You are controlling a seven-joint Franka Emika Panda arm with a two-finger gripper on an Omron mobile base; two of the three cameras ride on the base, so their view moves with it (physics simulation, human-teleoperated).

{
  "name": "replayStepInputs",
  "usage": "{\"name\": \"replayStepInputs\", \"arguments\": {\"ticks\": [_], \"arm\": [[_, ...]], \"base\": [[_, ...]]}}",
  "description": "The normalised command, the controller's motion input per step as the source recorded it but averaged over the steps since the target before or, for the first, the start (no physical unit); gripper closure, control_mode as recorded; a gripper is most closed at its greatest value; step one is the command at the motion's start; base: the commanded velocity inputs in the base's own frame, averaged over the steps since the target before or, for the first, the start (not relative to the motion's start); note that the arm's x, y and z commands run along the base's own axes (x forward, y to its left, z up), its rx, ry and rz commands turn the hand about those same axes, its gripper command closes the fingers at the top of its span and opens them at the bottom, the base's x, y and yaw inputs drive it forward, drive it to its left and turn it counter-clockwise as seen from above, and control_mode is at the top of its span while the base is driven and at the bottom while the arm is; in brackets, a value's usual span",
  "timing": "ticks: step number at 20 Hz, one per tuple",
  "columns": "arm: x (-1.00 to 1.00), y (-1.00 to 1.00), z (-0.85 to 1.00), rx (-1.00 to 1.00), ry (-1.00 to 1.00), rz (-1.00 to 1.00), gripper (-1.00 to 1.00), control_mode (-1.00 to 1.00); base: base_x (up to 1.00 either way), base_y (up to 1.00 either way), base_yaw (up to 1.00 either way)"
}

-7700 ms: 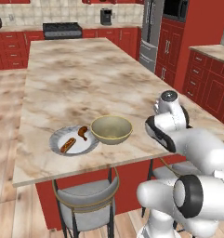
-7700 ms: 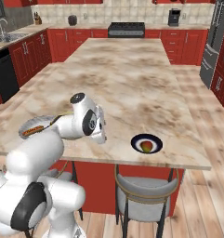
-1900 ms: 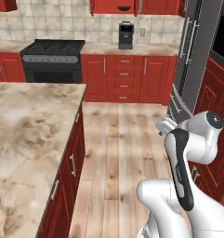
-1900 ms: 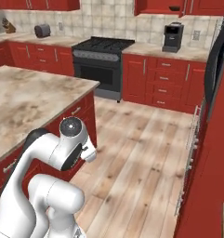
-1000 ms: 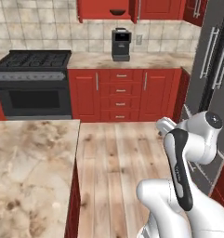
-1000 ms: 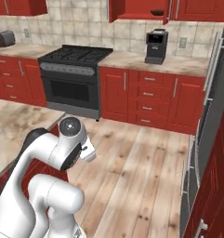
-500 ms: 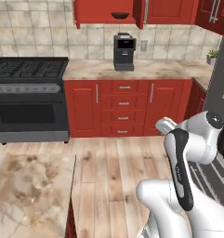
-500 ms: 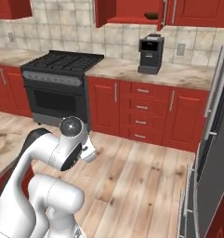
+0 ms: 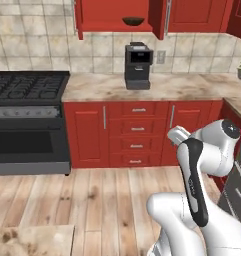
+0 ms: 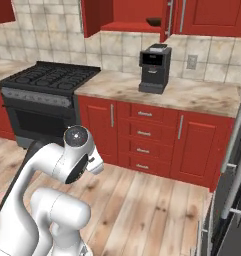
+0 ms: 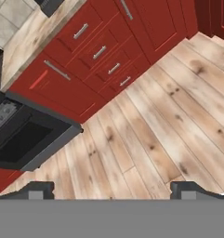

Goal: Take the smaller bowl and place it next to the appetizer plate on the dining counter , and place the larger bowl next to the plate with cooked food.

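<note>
My gripper [image 11: 111, 193] is spread wide with nothing between the tips, hanging over the wooden floor [image 11: 164, 135] and pointing down toward it. In the hand view the two dark tips sit far apart at the bottom, floor planks between them.

The smaller bowl [image 9: 133, 21], dark brown, sits up in the open wall cabinet [image 9: 114, 17] above the wall counter [image 9: 157, 86]; it's also visible in the right base view [image 10: 153, 21] on the cabinet shelf, near the open door edge. It is well apart from my gripper.

A black coffee machine [image 9: 137, 65] stands on the wall counter just below that cabinet, against the tiled backsplash. The black stove [image 9: 24, 120] is to the left of the red drawer stack [image 9: 137, 132]. My arm [image 9: 204, 165] is folded in front of the drawers in the left base view.

A corner of the dining counter [image 9: 32, 241], marbled beige, shows at the lower left of the left base view.
</note>
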Motion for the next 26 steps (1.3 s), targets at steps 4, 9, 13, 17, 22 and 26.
{"name": "replayStepInputs", "arguments": {"ticks": [4, 9, 13, 17, 22, 26], "arm": [[0.00, 0.00, 0.00, 0.00, 0.00, 0.00, -1.00, 1.00], [0.00, 0.00, 0.00, 0.00, 0.00, 0.00, -1.00, 1.00], [0.00, 0.00, 0.00, 0.00, 0.00, 0.00, -1.00, 1.00], [0.00, 0.00, 0.00, 0.00, 0.00, 0.00, -1.00, 1.00], [0.00, 0.00, 0.00, 0.00, 0.00, 0.00, -1.00, 1.00], [0.00, 0.00, 0.00, 0.00, 0.00, 0.00, -1.00, 1.00]], "base": [[1.00, 0.00, 0.00], [1.00, 0.00, 0.03], [1.00, 0.06, 0.04], [1.00, 0.34, 0.00], [1.00, 0.37, 0.00], [0.74, -0.07, 0.01]]}}
